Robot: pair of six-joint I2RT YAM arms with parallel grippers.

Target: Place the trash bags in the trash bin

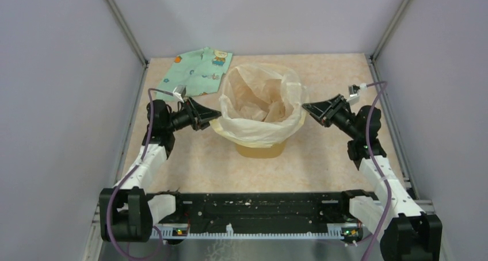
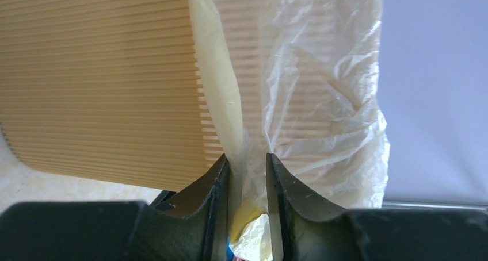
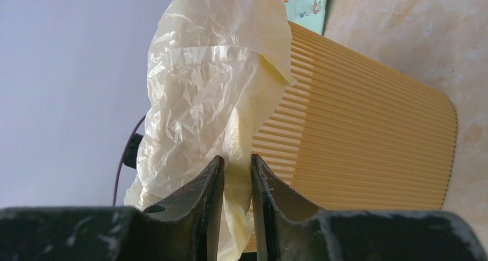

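Note:
The orange-yellow trash bin stands upright at mid-table. The cream translucent trash bag lines it, its mouth open and its edge draped over the rim. My left gripper is at the bag's left edge, its jaws nearly closed and pinching a fold of the bag beside the ribbed bin wall. My right gripper is at the bag's right edge, nearly closed on a fold of the bag next to the bin. The left gripper and the right gripper show in their own wrist views.
A mint-green patterned cloth lies flat at the back left, behind the left gripper, and also shows in the right wrist view. Grey walls close in the table on the left, right and back.

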